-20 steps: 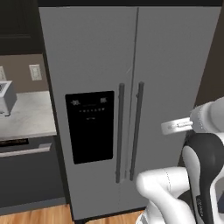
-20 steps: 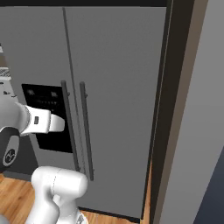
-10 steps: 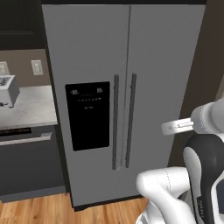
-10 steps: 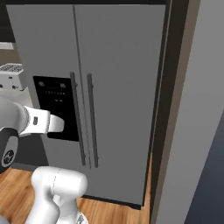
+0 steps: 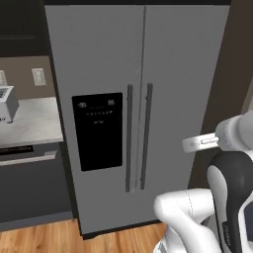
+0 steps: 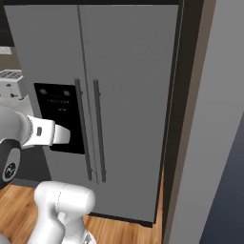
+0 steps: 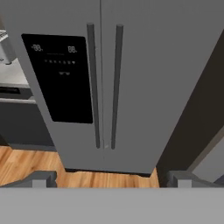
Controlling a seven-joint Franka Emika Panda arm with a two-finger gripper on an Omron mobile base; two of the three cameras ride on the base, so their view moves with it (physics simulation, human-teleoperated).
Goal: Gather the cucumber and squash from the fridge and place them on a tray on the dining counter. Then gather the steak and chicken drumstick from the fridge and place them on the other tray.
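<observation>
The tall grey fridge [image 5: 173, 99] [image 6: 128, 71] [image 7: 148, 65] stands straight ahead with both doors shut. Its two dark vertical handles [image 5: 138, 138] [image 7: 104, 83] meet at the middle seam, and the black dispenser panel [image 5: 99, 131] [image 7: 61, 74] sits on the left door. My gripper [image 7: 111, 178] is open and holds nothing, a short way back from the doors and level with the upper part of the handles. The cucumber, squash, steak and chicken drumstick are hidden behind the doors. Both trays and the dining counter are out of view.
A grey counter [image 5: 29, 123] with a toaster [image 5: 7, 104] [image 6: 12, 83] runs left of the fridge, above a dark appliance front [image 5: 29, 183]. A tall dark panel and a grey wall [image 6: 214, 119] close in the right side. Wood floor [image 7: 26, 162] lies before the fridge.
The whole picture has shifted with the base: the fridge looks slightly farther off, and more floor shows at its foot. The doors stay shut and the gripper stays open.
</observation>
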